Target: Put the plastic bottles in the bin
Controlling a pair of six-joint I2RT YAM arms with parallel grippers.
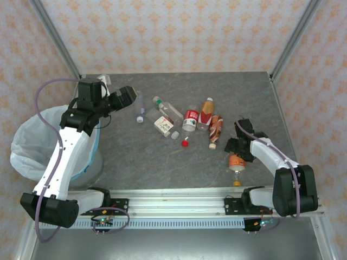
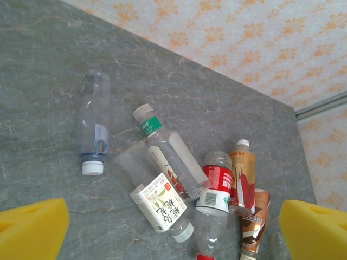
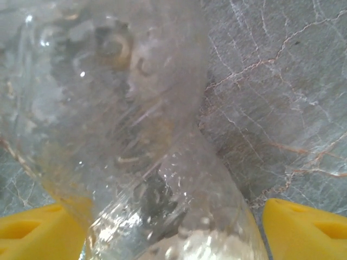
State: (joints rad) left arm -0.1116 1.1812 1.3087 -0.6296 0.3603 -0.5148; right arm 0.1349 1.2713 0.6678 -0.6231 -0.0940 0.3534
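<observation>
Seen from above, a grey, marble-veined tabletop (image 1: 162,168) lies inside an enclosure walled with pale panels (image 1: 173,32) printed in an orange floral pattern. Metal frame posts (image 1: 57,35) rise at the far corners. A ribbed aluminium rail (image 1: 179,205) runs along the near edge.

Grey marbled table (image 1: 162,157); orange-patterned wallpaper walls (image 1: 179,32); metal corner posts (image 1: 295,35).
</observation>
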